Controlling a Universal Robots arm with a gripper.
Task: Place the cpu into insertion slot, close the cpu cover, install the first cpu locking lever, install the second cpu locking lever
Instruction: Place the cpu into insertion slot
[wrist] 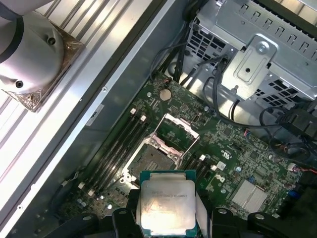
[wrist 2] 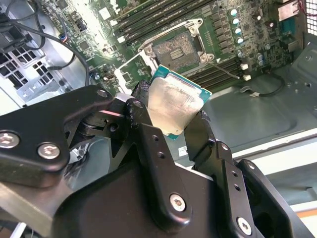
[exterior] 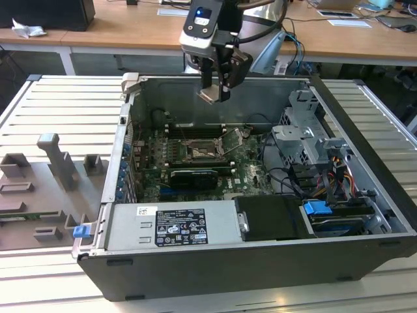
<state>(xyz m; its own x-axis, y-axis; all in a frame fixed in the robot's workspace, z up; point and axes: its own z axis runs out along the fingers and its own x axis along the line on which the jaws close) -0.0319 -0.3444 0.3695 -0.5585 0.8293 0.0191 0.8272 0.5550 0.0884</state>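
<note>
Silver-beige metal catches the eye first: the cpu (wrist 2: 174, 103) is up in the air, clamped between the two black fingers (wrist 2: 150, 141) of the end effector (wrist 2: 172, 110), which grips opposite edges of the chip. It's a flat square, so there is no long axis to call. In the second wrist view its pale, slightly scuffed face is turned toward the camera, with a thin green border showing along the far edges. In the exterior view the plate hangs roughly level, parallel to the board, its flat face up. The chip juts out past the fingertips. Below it, well apart and not touching, sits the insertion slot (wrist: 151, 159), silver rim around an exposed dark centre. The cpu cover (wrist: 175, 130) stands swung up off the slot on its hinge edge, just beside it, with board visible through its square cut-out. Long black memory slots (wrist: 115, 148) run along both sides of the socket. In the exterior view the end effector hovers over the rear part of the open computer case (exterior: 228, 277), above the slot and a little toward the back wall. The case rests on a slatted metal desk (exterior: 58, 104), and a grey drive cage (exterior: 306, 130) fills the case toward the exterior view's right.
</note>
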